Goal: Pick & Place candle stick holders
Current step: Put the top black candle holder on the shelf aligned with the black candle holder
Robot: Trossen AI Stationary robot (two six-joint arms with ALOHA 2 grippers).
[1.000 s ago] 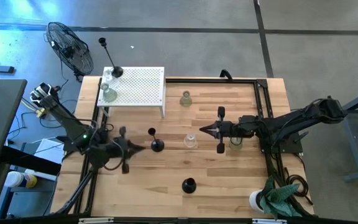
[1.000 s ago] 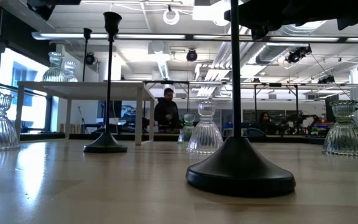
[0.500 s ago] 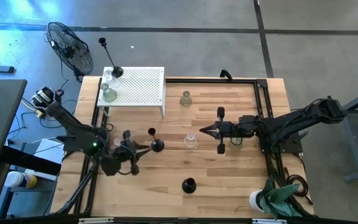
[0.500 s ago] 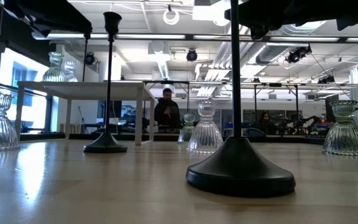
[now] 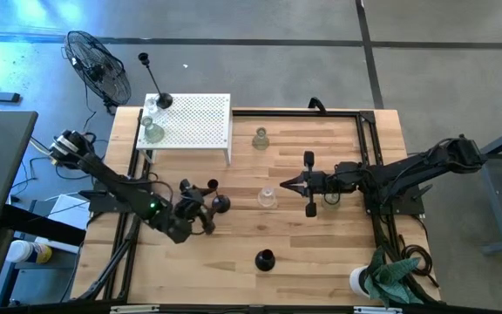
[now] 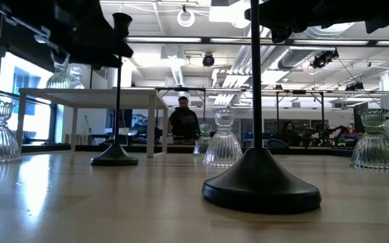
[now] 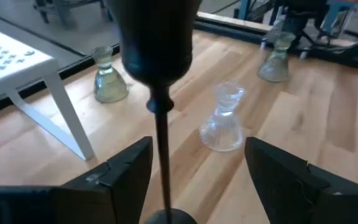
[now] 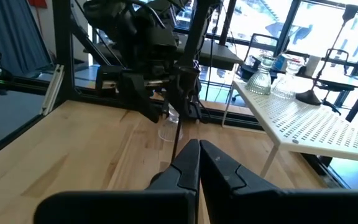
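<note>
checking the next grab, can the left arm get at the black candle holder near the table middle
Probably yes. The left claw is open, and the black candle holder's stem stands between its fingers. The clear glass holder stands apart beyond it, so nothing seems to block closing.

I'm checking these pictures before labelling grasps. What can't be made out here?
- Left hand, left wrist view: open around the black holder's stem; the base is cut off by the picture's edge.
- Right hand, right wrist view: fingers together; no holder visible between them.
- Low view: both hands cut off at the top edge.
</note>
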